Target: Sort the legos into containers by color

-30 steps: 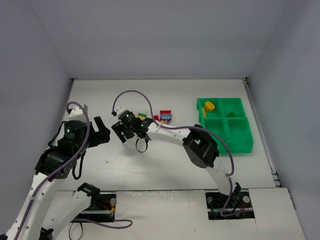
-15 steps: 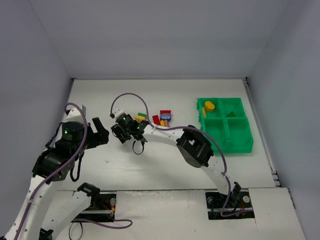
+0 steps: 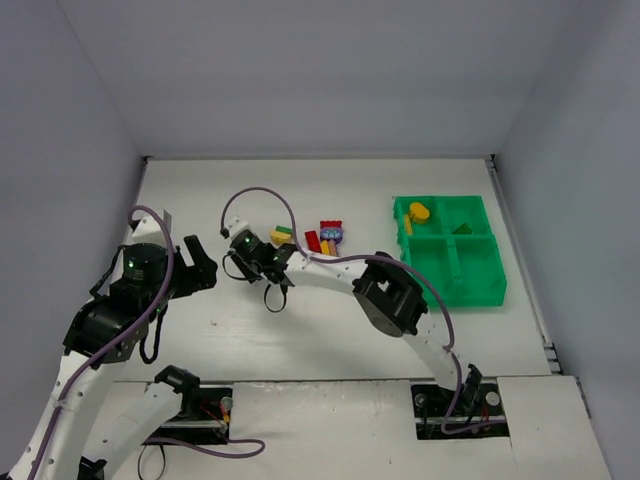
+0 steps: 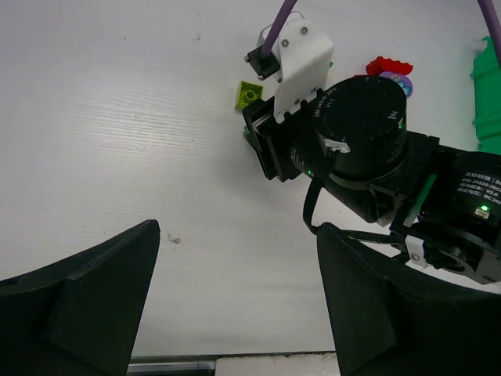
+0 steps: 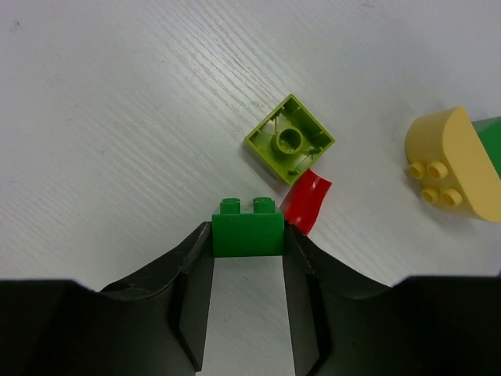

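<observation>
My right gripper (image 5: 248, 251) is shut on a dark green lego (image 5: 247, 231) that sits on the table, studs pointing away. Just beyond it lie an upturned lime lego (image 5: 289, 140) and a red curved piece (image 5: 305, 203), the red one touching the right finger. A yellow rounded lego (image 5: 446, 168) lies further right. From above, the right gripper (image 3: 252, 262) is left of the loose legos (image 3: 325, 235). The left gripper (image 3: 197, 266) hangs open beside it, holding nothing. The green tray (image 3: 500, 285) with its containers stands at the right; yellow pieces (image 3: 419, 212) lie in its back-left compartment.
In the left wrist view the right arm's black wrist (image 4: 360, 141) fills the space ahead of my open left gripper (image 4: 239, 301). A red lego (image 4: 389, 66) and a purple piece (image 4: 401, 83) lie behind it. Grey walls enclose the table.
The right gripper's jaws have closed onto the dark green lego after shifting slightly left. The left arm edged back a little, jaws unchanged.
</observation>
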Action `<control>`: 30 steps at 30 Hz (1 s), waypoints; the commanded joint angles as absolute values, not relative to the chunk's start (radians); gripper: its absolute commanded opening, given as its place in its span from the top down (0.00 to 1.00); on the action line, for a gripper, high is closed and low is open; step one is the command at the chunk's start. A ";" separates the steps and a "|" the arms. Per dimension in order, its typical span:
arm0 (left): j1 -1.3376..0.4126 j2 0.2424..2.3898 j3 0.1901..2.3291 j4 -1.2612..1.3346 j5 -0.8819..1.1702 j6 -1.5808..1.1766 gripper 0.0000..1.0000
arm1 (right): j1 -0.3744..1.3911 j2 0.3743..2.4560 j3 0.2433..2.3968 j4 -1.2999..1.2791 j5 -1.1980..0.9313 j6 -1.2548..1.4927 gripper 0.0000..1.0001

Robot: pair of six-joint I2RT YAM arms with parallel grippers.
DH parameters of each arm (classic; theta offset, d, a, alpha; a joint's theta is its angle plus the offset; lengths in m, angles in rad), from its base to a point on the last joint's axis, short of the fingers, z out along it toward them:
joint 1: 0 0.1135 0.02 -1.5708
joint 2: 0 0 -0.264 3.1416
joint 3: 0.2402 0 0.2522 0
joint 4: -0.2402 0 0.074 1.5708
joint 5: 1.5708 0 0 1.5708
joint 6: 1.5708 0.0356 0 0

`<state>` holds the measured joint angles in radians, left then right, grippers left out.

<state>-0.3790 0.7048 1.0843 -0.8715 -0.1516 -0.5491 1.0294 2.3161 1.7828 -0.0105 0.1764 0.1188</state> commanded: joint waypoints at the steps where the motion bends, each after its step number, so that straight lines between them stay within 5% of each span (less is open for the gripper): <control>1: -0.373 0.718 1.123 -0.833 -0.161 -0.531 0.25 | 1.026 2.151 1.760 0.032 0.259 0.091 0.94; 9: -0.373 0.750 1.100 -0.779 -0.132 -0.545 0.25 | 0.855 1.810 1.482 0.046 0.256 0.115 0.93; 16: -0.374 0.793 1.091 -0.724 -0.100 -0.555 0.25 | 0.475 1.541 1.246 0.028 0.278 0.095 0.92; 23: -0.373 0.831 1.089 -0.686 -0.077 -0.560 0.25 | 0.091 1.497 1.151 0.005 0.268 0.139 0.92; 30: -0.374 0.841 1.084 -0.681 -0.066 -0.563 0.25 | -0.049 1.657 1.219 0.005 0.284 0.176 0.89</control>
<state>-0.3790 0.8371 1.0664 -0.7380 -0.0750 -0.5545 -0.0238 1.6054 1.1633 -0.0299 0.2577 0.1528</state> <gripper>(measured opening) 0.750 0.335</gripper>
